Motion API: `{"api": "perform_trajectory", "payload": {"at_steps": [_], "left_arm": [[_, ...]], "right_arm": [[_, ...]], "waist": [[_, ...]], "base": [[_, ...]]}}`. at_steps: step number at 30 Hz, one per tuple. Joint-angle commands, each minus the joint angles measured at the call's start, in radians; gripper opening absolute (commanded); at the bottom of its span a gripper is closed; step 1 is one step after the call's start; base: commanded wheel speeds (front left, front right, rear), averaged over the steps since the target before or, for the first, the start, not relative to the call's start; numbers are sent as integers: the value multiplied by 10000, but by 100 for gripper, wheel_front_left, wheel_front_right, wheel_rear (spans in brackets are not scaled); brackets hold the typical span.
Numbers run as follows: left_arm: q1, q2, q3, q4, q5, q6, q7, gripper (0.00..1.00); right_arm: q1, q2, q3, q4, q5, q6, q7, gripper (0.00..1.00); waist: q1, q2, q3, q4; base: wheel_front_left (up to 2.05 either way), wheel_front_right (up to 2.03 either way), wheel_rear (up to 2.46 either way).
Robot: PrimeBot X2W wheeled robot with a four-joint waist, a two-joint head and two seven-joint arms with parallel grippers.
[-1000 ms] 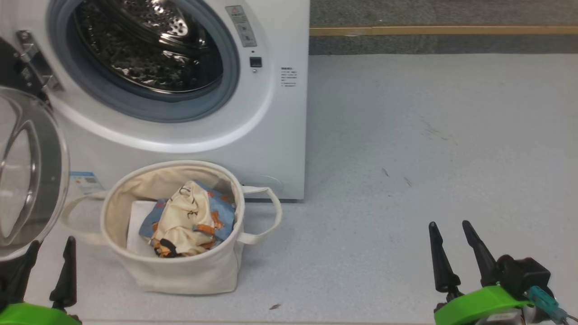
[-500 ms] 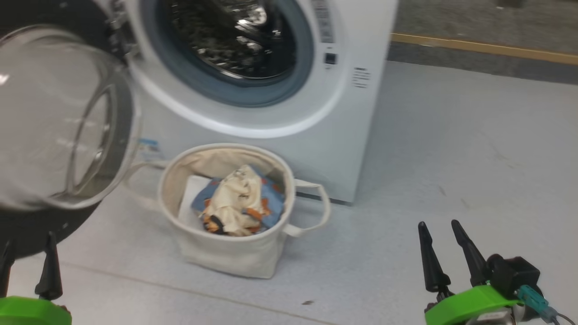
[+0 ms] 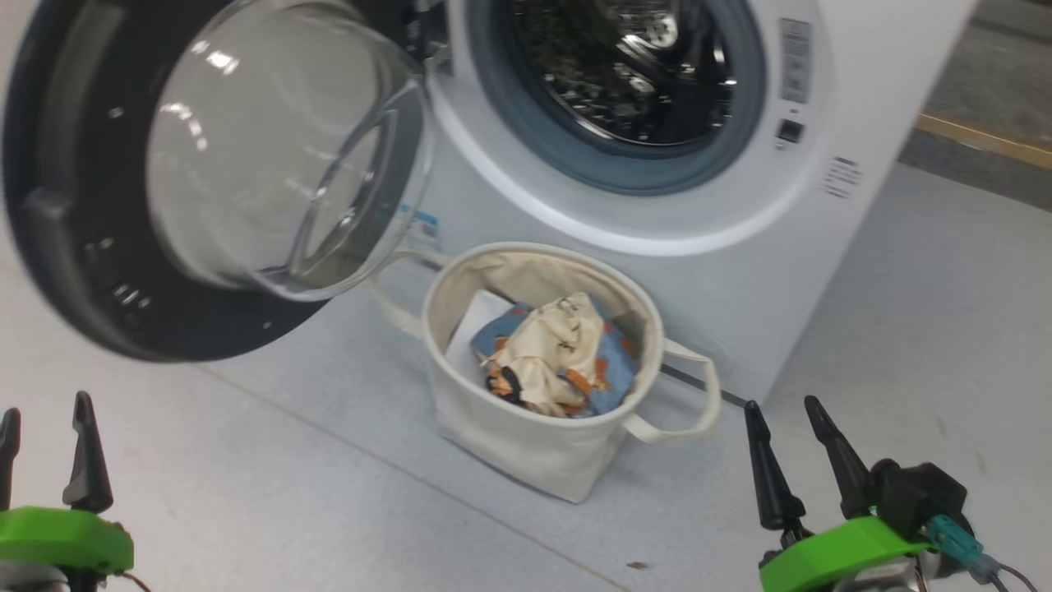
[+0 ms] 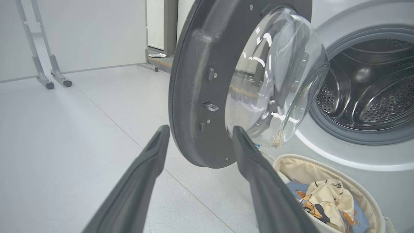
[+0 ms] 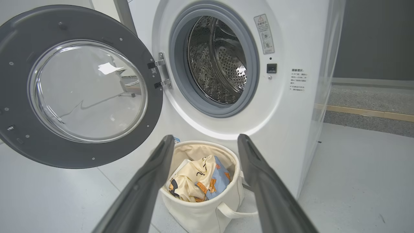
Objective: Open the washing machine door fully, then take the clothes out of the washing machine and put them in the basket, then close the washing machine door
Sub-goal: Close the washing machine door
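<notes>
The white washing machine (image 3: 740,271) (image 5: 291,103) stands with its door (image 3: 74,247) (image 4: 190,97) (image 5: 81,87) swung wide open to the left, and its drum (image 3: 625,74) (image 5: 220,61) looks bare. The cream basket (image 3: 526,444) (image 5: 197,213) sits on the floor under the drum mouth. Light-blue and cream clothes (image 3: 559,353) (image 5: 197,181) (image 4: 326,204) lie inside it. My left gripper (image 3: 43,415) (image 4: 200,136) is open at the lower left, fingers pointing at the door's lower rim without touching. My right gripper (image 3: 785,419) (image 5: 205,142) is open, right of the basket.
A plain white sheet (image 3: 472,325) lies in the basket beside the clothes. A metal-legged stand (image 4: 48,77) rests against the wall beyond the door. A wooden strip (image 3: 978,136) borders dark carpet to the machine's right.
The head camera has swung left, so the machine and basket slid right and the whole door came into view. Both grippers stay open and low.
</notes>
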Motion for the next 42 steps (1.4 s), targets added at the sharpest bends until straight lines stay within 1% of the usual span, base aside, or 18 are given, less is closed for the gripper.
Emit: {"api": "perform_trajectory", "payload": {"at_steps": [1, 5, 13, 18, 19, 20, 25, 28, 30, 36, 37, 39, 42], "left_arm": [[-656, 325, 379, -233, 159, 56, -10, 100], [-772, 295, 357, -194, 151, 51, -30, 100], [-681, 203, 684, -309, -91, 84, -88, 100], [-677, 129, 1076, -276, -731, -185, -35, 100], [-738, 117, 1178, -270, -916, -276, -12, 86], [-809, 98, 1301, -250, -1141, -382, 25, 0], [-1430, 125, 1855, 42, -2370, -989, 597, 0], [-1982, 172, 2267, 364, -3324, -1434, 1061, 0], [-2393, 210, 2591, 746, -4107, -1639, 1529, 0], [-3853, 488, 3471, 2159, -6386, -1963, 3244, 0], [-3853, 488, 3471, 2159, -6386, -1963, 3244, 0], [-4422, 525, 4055, 2681, -7497, -2011, 3927, 0], [-5055, 810, 4334, 3517, -8132, -2026, 4618, 0]], "right_arm": [[-475, -46, 211, -334, -91, 56, -49, 100], [-531, 34, 336, -381, -43, 56, -49, 100], [-908, -112, 849, -204, 82, 56, -49, 100], [-1052, -186, 1020, -95, 130, 56, -49, 100], [-1066, -204, 1040, -89, 135, 56, -49, 100], [-1081, -229, 1053, -84, 131, 56, -49, 100], [-1152, -427, 1061, -87, 103, 56, -49, 100], [-1204, -588, 1083, -107, 84, 56, -49, 100], [-1244, -722, 1090, -114, 62, 56, -49, 100], [-1315, -1096, 1093, -172, 31, 56, -49, 100], [-1315, -1096, 1093, -172, 31, 56, -49, 100], [-1352, -1247, 1136, -201, 12, 56, -33, 100], [-1445, -1494, 1165, -303, -12, 56, 85, 100]], "waist": [[0, 0, 41, 368], [0, 0, 45, 702], [0, 0, 325, 830], [0, 0, 462, 839], [0, 0, 491, 841], [0, 0, 543, 843], [0, 0, 795, 852], [0, 0, 1008, 861], [0, 0, 1176, 867], [0, 0, 1665, 867], [0, 0, 1665, 867], [0, 0, 1846, 836], [0, 0, 2113, 776]], "base": [[0, 0, 0], [0, 0, 0], [0, 0, 0], [0, 0, 0], [0, 0, 0], [0, 0, 0], [0, 0, 0], [0, 0, 0], [0, 0, 0], [0, 0, 0], [0, 0, 0], [0, 0, 0], [0, 0, 0]]}}
